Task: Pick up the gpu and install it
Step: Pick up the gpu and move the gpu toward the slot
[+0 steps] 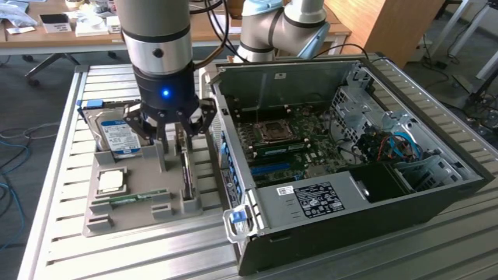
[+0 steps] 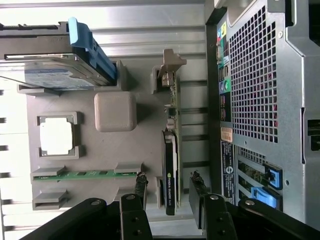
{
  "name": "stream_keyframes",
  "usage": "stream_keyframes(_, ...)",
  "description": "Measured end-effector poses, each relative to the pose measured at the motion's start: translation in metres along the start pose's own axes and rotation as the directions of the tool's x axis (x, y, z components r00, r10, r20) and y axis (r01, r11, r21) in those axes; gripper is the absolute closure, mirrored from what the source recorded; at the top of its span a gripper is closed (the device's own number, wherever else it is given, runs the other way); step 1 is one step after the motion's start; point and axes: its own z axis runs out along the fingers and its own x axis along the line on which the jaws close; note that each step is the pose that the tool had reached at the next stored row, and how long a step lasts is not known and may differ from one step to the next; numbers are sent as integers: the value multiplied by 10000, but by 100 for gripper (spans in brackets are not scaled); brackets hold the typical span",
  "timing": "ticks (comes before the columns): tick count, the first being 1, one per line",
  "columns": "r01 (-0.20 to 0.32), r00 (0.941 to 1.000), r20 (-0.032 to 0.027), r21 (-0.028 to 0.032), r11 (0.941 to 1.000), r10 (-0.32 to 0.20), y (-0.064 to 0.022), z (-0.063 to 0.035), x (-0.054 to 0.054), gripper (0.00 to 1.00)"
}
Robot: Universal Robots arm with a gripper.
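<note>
Gpu stands on edge between spread fingers of the tool.

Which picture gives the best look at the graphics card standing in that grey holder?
The wrist view: the gpu shows end to end, edge-on, from pale bracket to black cover, between the open jaws. In the exterior view the gpu is just a thin dark edge, partly hidden behind the jaws.

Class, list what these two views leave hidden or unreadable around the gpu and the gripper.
- gpu faces: wrist view sees it edge-on; in the exterior view the gripper overlaps its far end.
- hard drive label text: too small in the exterior view, blurred and steeply slanted in the wrist view.
- power supply label text: too small, exterior view.
</note>
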Motion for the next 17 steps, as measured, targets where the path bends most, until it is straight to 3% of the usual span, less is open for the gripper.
stream_keyframes(17,-2,10000,2,-2,10000,2,-2,78,-2,53)
